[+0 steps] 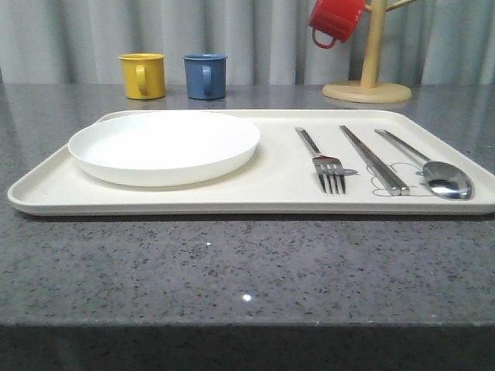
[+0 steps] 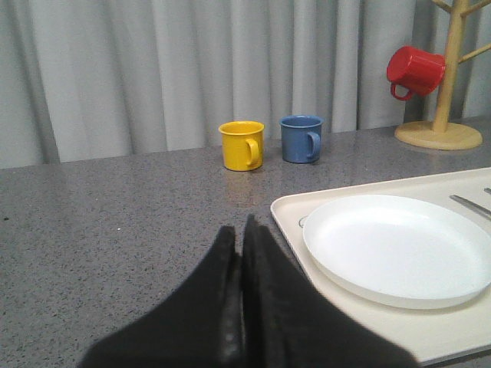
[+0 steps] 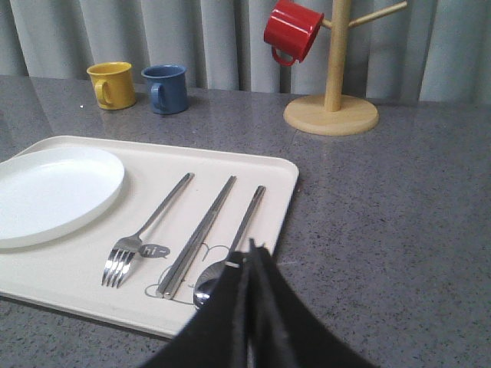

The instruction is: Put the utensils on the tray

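The cream tray [image 1: 271, 197] lies across the table. On its left half rests the white plate [image 1: 164, 145]. To the right lie the fork [image 1: 325, 162], the chopsticks [image 1: 373, 158] and the spoon [image 1: 433, 170], side by side, their handles pointing away from me. My left gripper [image 2: 239, 234] is shut and empty above the bare table, just left of the tray's corner [image 2: 288, 211] and the plate [image 2: 399, 249]. My right gripper [image 3: 252, 249] is shut and empty, held back in front of the tray's near right corner; the fork [image 3: 146, 230] and chopsticks [image 3: 201, 234] lie beside the spoon.
A yellow mug [image 1: 143, 75] and a blue mug [image 1: 205, 75] stand behind the tray at the back left. At the back right stands a wooden mug tree [image 1: 368, 85] with a red mug [image 1: 336, 19] hanging on it. Grey curtains close off the back.
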Available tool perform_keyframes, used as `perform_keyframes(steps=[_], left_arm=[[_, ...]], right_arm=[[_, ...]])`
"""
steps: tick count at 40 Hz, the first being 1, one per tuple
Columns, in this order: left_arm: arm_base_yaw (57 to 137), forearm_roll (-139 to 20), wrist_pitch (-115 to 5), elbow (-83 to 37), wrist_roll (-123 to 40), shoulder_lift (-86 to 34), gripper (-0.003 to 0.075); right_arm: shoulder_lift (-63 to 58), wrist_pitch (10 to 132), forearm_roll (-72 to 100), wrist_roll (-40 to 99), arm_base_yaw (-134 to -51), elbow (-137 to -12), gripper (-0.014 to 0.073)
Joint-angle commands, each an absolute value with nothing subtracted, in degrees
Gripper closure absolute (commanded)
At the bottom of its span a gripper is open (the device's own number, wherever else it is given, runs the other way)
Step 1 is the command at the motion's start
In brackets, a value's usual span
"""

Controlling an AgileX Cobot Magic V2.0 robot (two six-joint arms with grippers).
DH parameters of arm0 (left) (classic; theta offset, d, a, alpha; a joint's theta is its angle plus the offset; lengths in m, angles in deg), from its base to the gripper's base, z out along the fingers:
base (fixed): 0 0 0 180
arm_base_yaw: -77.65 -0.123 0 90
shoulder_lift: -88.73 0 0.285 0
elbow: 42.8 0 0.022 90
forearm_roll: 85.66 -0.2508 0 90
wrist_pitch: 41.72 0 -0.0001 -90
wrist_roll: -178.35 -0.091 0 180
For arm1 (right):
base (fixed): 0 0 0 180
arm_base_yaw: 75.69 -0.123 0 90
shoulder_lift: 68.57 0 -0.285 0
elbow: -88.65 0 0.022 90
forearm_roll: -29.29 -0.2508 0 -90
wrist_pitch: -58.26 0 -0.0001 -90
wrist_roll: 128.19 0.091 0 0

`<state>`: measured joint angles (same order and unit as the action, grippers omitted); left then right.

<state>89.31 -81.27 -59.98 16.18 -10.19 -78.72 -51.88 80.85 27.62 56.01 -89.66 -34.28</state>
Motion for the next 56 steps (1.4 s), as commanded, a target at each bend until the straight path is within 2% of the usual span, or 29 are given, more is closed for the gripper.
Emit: perform_keyframes(steps=[1, 43, 49, 56], left_arm=[[89.17, -80.57, -55.53, 14.71, -9.68, -78.03, 0.0738], [89.17, -80.57, -55.47, 14.87, -9.68, -78.03, 0.0738], [87.91, -81.27, -54.06, 18.73, -9.68, -80.6, 0.0738], [82.41, -81.27, -51.77, 26.34, -9.68, -84.91, 0.0738]], right_arm=[[-51.49, 75.64, 28.21, 55.39, -89.52, -35.65, 0.0662], [-51.49, 75.64, 28.21, 55.39, -89.52, -35.65, 0.0662], [-51.49, 75.64, 28.21, 55.39, -89.52, -35.65, 0.0662], [-51.49, 75.64, 28.21, 55.39, -89.52, -35.65, 0.0662]])
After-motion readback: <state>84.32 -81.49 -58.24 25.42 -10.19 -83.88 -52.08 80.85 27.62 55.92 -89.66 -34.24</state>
